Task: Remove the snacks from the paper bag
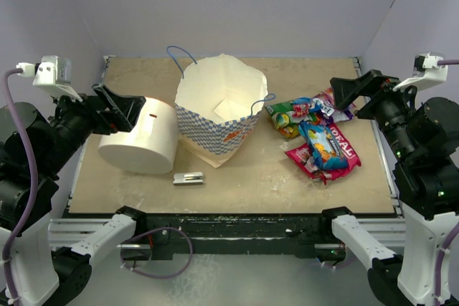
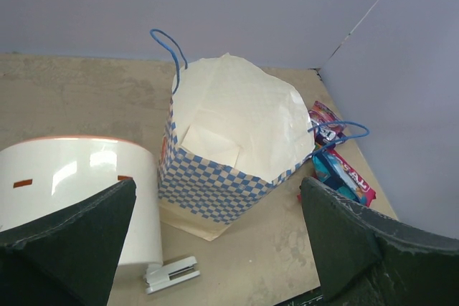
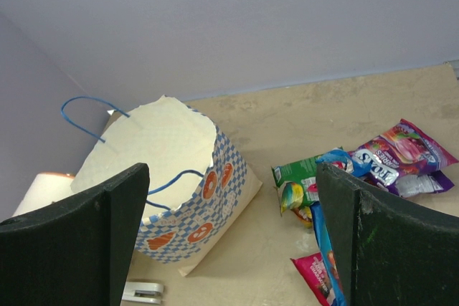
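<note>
Paper bag [image 1: 215,130]: stands upright with its mouth open at the middle of the table [image 1: 251,191], blue string handles up.
Snacks [image 1: 320,142]: a loose heap of foil packets lying on the table right of the bag, towards the right edge.
Left gripper [image 1: 122,109]: fingers spread wide, holding nothing, at the left edge over the white cylinder [image 1: 140,141].
Right gripper [image 1: 351,91]: fingers spread wide, holding nothing, near the far right corner above the heap.
White cylinder: on its side, just left of the bag.
Small stapler [image 1: 188,178]: flat, near the front edge.
</note>
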Motion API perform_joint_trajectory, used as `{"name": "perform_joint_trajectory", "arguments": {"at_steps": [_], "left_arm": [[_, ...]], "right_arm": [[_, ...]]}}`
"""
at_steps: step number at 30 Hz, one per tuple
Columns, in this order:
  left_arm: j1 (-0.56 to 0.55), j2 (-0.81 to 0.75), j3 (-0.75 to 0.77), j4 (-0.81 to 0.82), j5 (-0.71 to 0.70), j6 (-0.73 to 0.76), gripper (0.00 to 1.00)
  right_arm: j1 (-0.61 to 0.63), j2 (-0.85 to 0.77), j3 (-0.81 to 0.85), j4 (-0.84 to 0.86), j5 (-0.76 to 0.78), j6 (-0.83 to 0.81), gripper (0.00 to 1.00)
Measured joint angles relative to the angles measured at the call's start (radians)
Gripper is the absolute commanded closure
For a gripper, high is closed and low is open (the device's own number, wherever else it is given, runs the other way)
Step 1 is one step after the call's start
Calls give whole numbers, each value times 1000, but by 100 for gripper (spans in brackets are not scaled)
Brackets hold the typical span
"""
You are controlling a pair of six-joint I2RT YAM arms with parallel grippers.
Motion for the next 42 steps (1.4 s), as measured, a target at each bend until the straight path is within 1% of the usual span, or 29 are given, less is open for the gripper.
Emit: {"name": "perform_joint_trajectory", "arguments": {"at_steps": [42], "left_arm": [[0,4,-35,13,0,1,1]], "right_arm": [[0,8,-10,9,-21,-6,0]]}}
